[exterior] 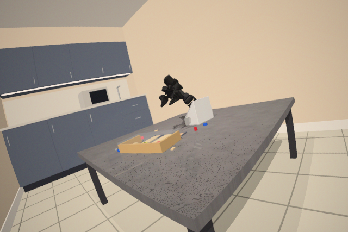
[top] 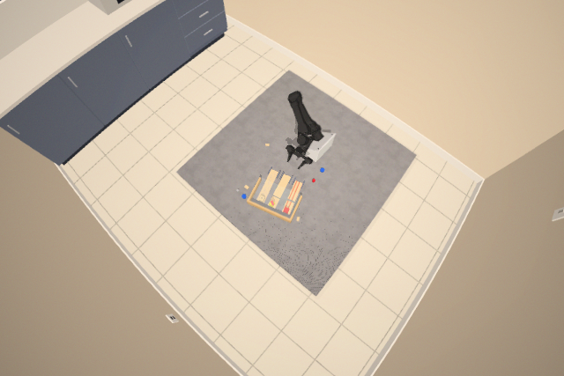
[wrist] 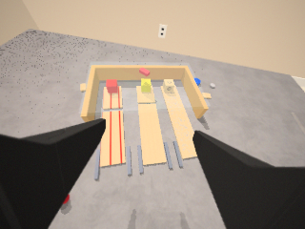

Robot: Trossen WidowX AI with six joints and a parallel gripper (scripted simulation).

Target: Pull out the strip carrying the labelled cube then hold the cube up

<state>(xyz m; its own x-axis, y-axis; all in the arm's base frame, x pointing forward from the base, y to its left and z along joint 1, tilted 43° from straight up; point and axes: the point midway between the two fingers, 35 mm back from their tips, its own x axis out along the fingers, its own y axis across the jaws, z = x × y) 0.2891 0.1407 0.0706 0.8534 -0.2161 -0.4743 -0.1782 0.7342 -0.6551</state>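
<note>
Grey speckled table (exterior: pixel 224 150) carries open wooden tray (wrist: pixel 91 95) ahead of jaws; three tan strips (wrist: pixel 152 134) run from tray toward jaws, between grey rails (wrist: pixel 140 159). Blue piece (wrist: pixel 197 81) just beside tray's far right corner.

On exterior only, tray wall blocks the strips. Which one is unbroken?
Observer: In the wrist view, the rightmost strip. It runs in one piece; the other two each show a gap.
Operator: What's on it?
Observer: A beige labelled cube at the far end, near the tray wall.
Operator: Hand lined up?
Observer: No, it's centred on the middle strip. The hand is open and empty, and the near ends of all three strips show between its fingers.
</note>
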